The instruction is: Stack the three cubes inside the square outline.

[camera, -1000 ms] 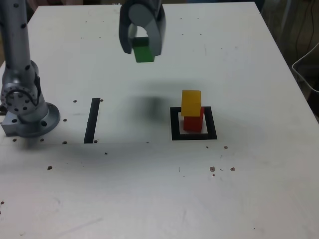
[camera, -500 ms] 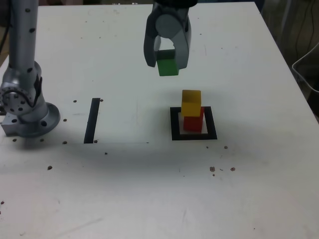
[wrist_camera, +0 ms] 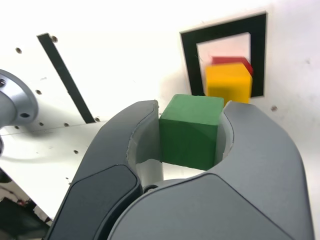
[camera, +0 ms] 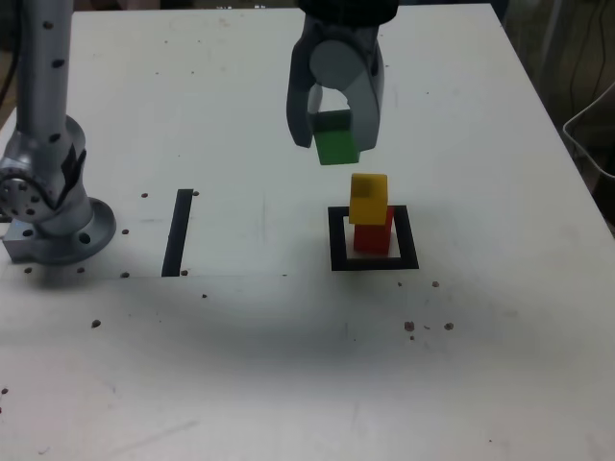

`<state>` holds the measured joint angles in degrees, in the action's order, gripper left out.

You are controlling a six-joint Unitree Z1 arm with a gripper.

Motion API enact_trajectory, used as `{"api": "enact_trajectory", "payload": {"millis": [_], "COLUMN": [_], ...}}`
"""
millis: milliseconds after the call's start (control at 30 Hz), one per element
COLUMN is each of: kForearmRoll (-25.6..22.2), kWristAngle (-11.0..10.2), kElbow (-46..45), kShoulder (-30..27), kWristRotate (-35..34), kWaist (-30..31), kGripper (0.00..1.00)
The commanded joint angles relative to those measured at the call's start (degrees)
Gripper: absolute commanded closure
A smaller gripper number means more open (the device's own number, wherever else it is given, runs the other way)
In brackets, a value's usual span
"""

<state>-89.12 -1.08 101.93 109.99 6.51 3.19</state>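
Three cubes are counted: one green cube point(camera: 336, 145), one yellow cube point(camera: 368, 198) and one red cube point(camera: 374, 237). One square outline point(camera: 337, 242) and one straight black strip point(camera: 178, 231) are marked on the white tabletop point(camera: 288, 365). The green cube is gripped between the clenched jaws of the gripper point(camera: 335, 142), held in the air just above and toward the exterior view's left of the stack. The yellow cube is set on the red cube, slightly twisted against it, and the red cube is seated inside the outline's white centre. Being cubes, no long axis is shown by them; the green cube's faces are held roughly square to the jaws. Wide bare tabletop is left around the outline on every side, and the strip is well apart at the exterior view's left.
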Motion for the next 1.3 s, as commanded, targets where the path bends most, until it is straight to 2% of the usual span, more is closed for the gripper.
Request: {"api": "enact_trajectory", "payload": {"millis": [0,300,633,967,1267], "kForearmRoll": [-1.28,-2.73,-3.07,-3.23,-3.26], "kWristAngle": [-0.44,-3.52,-6.32,-6.76,-7.15], "kElbow": [1.08,4.35,6.2,6.99,6.78], "kShoulder": [0.95,5.82,8.93,10.0,9.9], "kWristRotate": [-0.53,-1.81,-3.13,-2.36,-1.91], "kWaist": [1.28,5.23,6.02,6.03,6.03], "kGripper": [0.87,0.87,0.87,0.86,0.79]}}
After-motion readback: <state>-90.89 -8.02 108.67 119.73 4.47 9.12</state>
